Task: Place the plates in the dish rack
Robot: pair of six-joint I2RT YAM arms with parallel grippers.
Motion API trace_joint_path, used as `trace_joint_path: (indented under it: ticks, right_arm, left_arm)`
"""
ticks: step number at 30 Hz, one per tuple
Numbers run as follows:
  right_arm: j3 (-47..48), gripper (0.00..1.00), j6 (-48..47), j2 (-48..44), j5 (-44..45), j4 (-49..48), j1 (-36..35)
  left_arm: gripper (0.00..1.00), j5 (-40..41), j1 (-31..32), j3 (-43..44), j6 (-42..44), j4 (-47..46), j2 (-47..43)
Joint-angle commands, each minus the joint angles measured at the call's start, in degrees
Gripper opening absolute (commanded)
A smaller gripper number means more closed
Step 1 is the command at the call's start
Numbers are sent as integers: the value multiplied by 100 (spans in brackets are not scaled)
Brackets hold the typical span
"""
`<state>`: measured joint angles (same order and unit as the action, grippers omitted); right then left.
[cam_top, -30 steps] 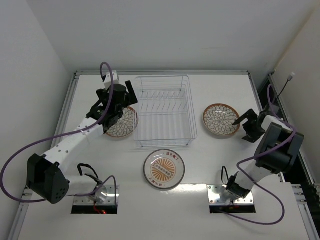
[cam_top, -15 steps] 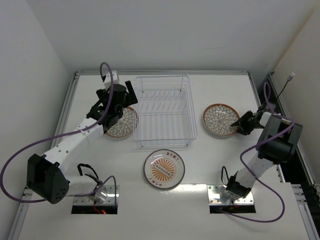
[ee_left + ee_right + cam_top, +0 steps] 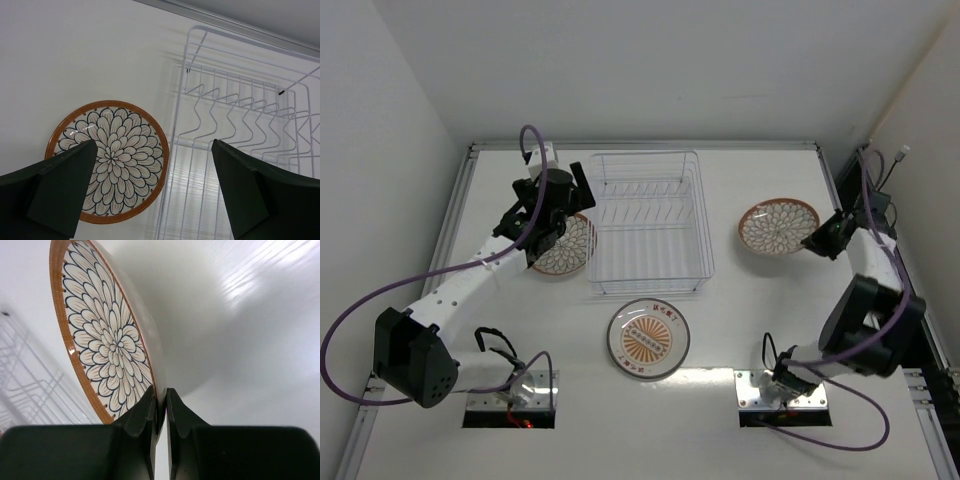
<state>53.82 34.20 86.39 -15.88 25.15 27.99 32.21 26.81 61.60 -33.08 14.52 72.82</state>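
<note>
Brown-rimmed right plate (image 3: 778,226): rim pinched between right gripper (image 3: 161,392) fingers.
Left gripper (image 3: 154,147): fingers spread, above left plate (image 3: 107,160), beside dish rack (image 3: 240,130).

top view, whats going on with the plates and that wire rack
No plate is in the dish rack yet. The right gripper is shut on the rim of one brown-rimmed plate, holding it tilted off the table right of the rack. The left gripper hangs open above the other brown-rimmed plate, lying flat left of the rack. The sunburst plate lies untouched in front of it.
</note>
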Motion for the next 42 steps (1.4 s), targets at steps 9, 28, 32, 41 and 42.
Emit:
trace_joint_path:
  ticks: [9,28,32,41,42]
  right_arm:
    - [1956,0,439,-2205,1323,360,-1224]
    - [4654,0,-431,352,6377,1573,-5303]
    - [5128,0,-651,843,6790,1651,-5435]
    - [5613,0,-756,1740,7555,1862,-5953]
    - [5665,0,-809,1811,7677,1862,-5954]
  left_arm:
    - [100,-4,0,-8,-76,-178,-127]
    - [100,286,0,-8,-128,-125,-75]
    - [100,286,0,-8,-128,-125,-75]
    - [100,286,0,-8,-128,-125,-127]
    - [100,286,0,-8,-128,-125,-127]
